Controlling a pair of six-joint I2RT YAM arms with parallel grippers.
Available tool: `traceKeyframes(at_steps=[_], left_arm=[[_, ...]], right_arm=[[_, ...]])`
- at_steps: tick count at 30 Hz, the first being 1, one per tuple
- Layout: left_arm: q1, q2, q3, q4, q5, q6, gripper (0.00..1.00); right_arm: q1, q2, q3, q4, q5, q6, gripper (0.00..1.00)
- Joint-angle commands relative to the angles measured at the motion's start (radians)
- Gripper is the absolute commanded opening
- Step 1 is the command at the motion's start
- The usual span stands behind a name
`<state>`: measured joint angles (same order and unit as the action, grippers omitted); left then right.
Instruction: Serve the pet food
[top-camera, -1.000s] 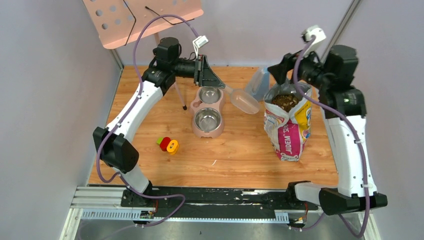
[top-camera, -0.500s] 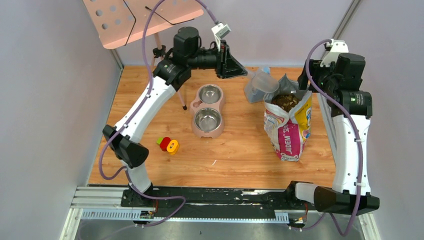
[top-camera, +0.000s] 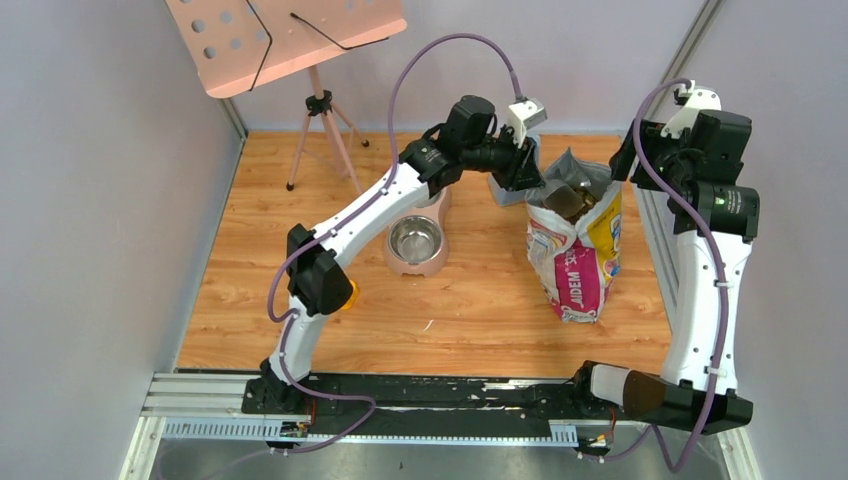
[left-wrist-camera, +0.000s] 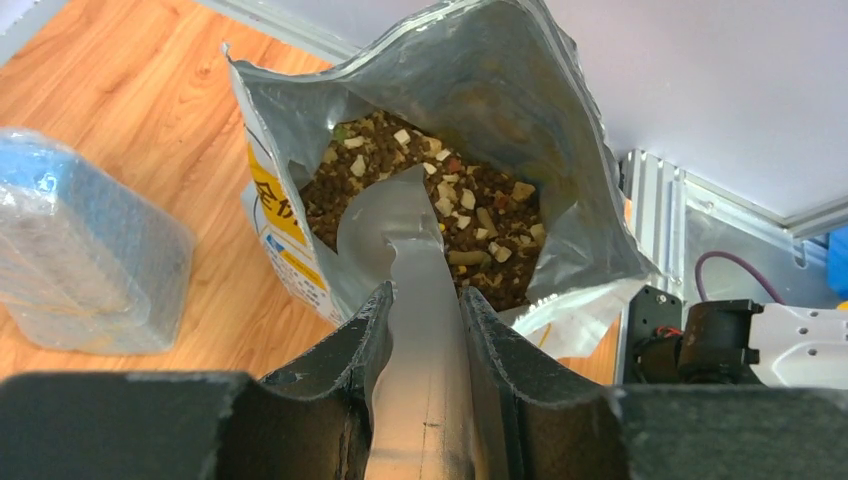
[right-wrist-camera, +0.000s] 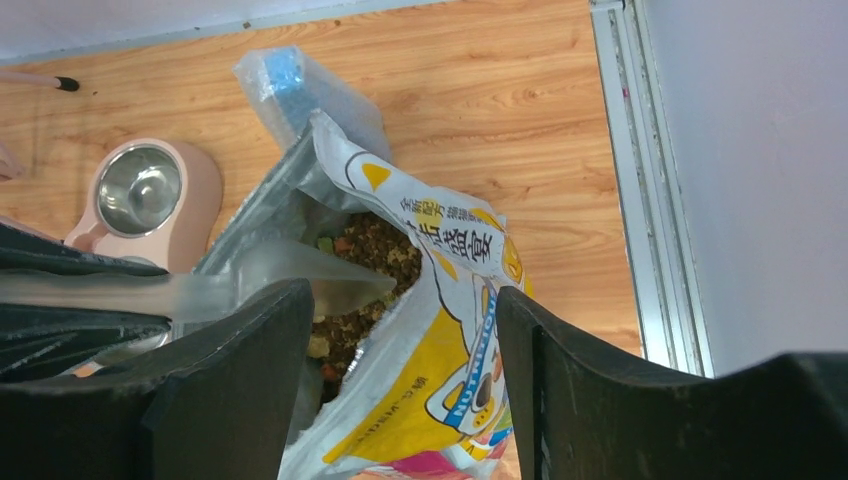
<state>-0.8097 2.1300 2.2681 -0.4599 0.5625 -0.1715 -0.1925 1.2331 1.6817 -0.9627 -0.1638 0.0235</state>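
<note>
**Left pincer (left-wrist-camera: 425, 300) clamped on the handle of a translucent grey plastic scoop (left-wrist-camera: 385, 215) at the mouth of an upright white, yellow and pink printed bag (top-camera: 575, 265).**
On the wooden table (top-camera: 480, 310), a pink double feeder with steel bowls (top-camera: 413, 270) and a clear-and-blue plastic packet (left-wrist-camera: 80, 250) sit beside the bag. The scoop's bowl hides part of the pet food (left-wrist-camera: 470, 215), a loose heap of brown and tan pellets inside the foil-lined bag. The heap faces upward and has no evident long axis. The right pincer (right-wrist-camera: 402, 292) hovers over the bag's rim, fingers apart.

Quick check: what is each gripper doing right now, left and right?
The left gripper is shut on the scoop, its bowl in the bag.
The right gripper is open, close to the bag rim.
</note>
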Motion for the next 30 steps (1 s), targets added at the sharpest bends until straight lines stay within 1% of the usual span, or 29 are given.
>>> traceKeyframes(at_steps=[1, 3, 5, 6, 9, 12, 16, 21, 24, 25, 29, 30], left_arm=[[0.001, -0.011, -0.001, 0.103, -0.031, 0.028, 0.00], [-0.003, 0.001, -0.013, 0.128, -0.023, 0.032, 0.00], [-0.011, 0.019, -0.014, 0.145, -0.017, 0.059, 0.00], [-0.014, 0.026, -0.005, 0.148, -0.017, 0.072, 0.00], [-0.030, 0.068, 0.020, 0.168, -0.022, 0.123, 0.00], [-0.050, 0.107, 0.043, 0.187, -0.025, 0.133, 0.00], [-0.077, 0.119, 0.013, 0.201, -0.073, 0.194, 0.00], [-0.080, 0.122, -0.031, 0.251, -0.159, 0.178, 0.00], [-0.078, 0.120, -0.019, 0.249, -0.159, 0.141, 0.00], [-0.078, 0.118, -0.013, 0.248, -0.152, 0.134, 0.00], [-0.078, 0.111, -0.004, 0.240, -0.142, 0.091, 0.00], [-0.078, 0.110, -0.004, 0.232, -0.140, 0.088, 0.00]], right_arm=[[-0.022, -0.052, -0.043, 0.005, -0.002, 0.033, 0.68], [-0.062, -0.066, -0.070, 0.007, -0.025, 0.032, 0.68], [-0.137, -0.067, -0.067, 0.005, -0.093, 0.027, 0.69], [-0.156, -0.059, -0.054, 0.000, -0.123, 0.018, 0.70], [-0.163, 0.005, 0.011, -0.021, -0.188, -0.012, 0.70], [-0.161, 0.080, 0.094, -0.059, -0.232, -0.003, 0.70], [-0.152, 0.154, 0.174, -0.114, -0.293, -0.013, 0.71], [-0.106, 0.227, 0.213, -0.180, -0.219, -0.004, 0.70], [-0.047, 0.253, 0.215, -0.223, -0.184, -0.018, 0.70], [-0.027, 0.254, 0.213, -0.232, -0.165, -0.048, 0.70], [0.050, 0.245, 0.205, -0.247, -0.037, -0.068, 0.66], [0.065, 0.241, 0.205, -0.251, -0.008, -0.075, 0.64]])
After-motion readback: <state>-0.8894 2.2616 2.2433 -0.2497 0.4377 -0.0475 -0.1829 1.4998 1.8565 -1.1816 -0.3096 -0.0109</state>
